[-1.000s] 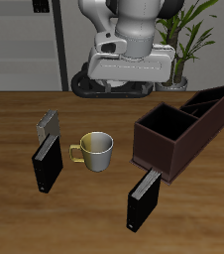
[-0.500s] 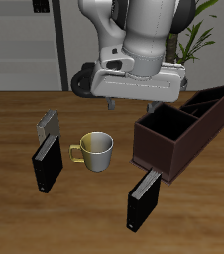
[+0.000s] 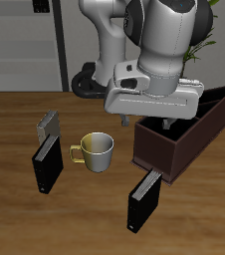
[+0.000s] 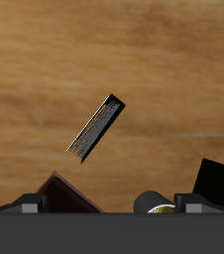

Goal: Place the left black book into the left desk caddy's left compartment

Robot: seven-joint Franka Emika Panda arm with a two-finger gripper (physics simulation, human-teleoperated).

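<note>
The left black book (image 3: 144, 200) stands upright near the table's front edge, just in front of the left desk caddy (image 3: 184, 131), untouched; the wrist view shows it (image 4: 96, 128) seen from above as a slanted strip on bare wood. Gripper (image 3: 149, 122) has come forward and lower since half a second ago and now hangs over the caddy's front end. Finger spread: wide. White mug (image 3: 98, 150) and the other black book (image 3: 47, 162) unchanged.

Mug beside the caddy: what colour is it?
The mug is greyish white with a yellowish handle and greenish inside, clearest in the exterior view.
</note>
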